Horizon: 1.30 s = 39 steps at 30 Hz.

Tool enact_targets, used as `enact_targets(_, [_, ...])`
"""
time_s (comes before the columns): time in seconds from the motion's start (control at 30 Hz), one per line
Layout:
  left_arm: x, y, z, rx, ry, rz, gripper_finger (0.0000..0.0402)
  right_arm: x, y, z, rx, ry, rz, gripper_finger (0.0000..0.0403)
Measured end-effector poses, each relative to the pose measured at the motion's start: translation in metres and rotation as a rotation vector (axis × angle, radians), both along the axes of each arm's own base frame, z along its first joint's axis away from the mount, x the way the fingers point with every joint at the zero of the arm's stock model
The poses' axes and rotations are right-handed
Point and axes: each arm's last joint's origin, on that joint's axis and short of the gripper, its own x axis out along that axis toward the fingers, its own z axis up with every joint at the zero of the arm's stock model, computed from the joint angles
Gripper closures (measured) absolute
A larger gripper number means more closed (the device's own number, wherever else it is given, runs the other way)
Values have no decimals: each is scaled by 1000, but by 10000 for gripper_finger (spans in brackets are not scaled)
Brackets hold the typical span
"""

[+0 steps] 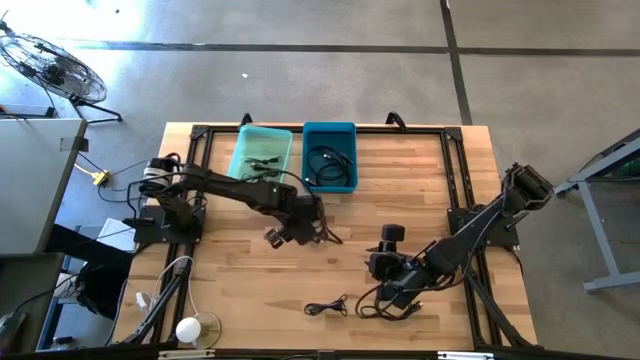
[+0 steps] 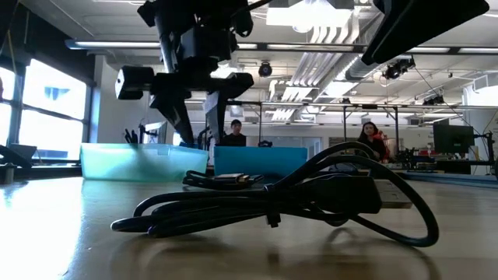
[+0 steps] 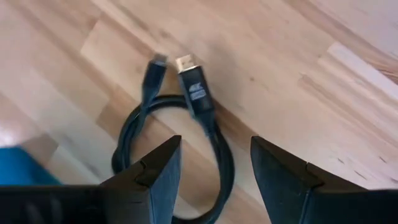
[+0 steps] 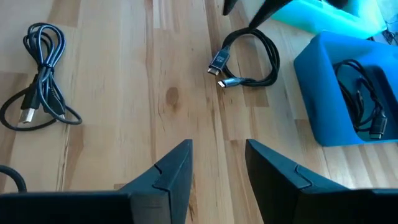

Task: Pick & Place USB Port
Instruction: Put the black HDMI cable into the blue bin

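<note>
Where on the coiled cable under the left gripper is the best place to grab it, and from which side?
Probably from straight above, on the doubled strands of the coiled cable just behind its two plugs. It lies flat on the table, and the left gripper already hangs over it with jaws open.

Two dark arms, wedge-shaped black fingers

Teal bin, blue bin, black cable.

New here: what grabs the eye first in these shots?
The left gripper hangs open over a coiled black cable on the wooden table, mid-table just in front of the two bins. Behind it sit the teal bin and the blue bin, both holding cables. The right gripper waits open nearer the front.
</note>
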Motion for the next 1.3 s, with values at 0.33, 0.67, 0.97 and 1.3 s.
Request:
enact_targets(0.33, [-9,0,-23,-2,21,-8,215,0,0,0,13,-6,-14,263])
enact_targets(0.67, [-13,3,-40,55,-19,20,215,0,0,0,5,-13,-19,263])
enact_targets(0.97, [-21,4,-57,65,-35,81,215,0,0,0,5,-13,-19,263])
enact_targets(1.3, [-27,5,-65,91,-37,139,364,0,0,0,0,-18,-22,263])
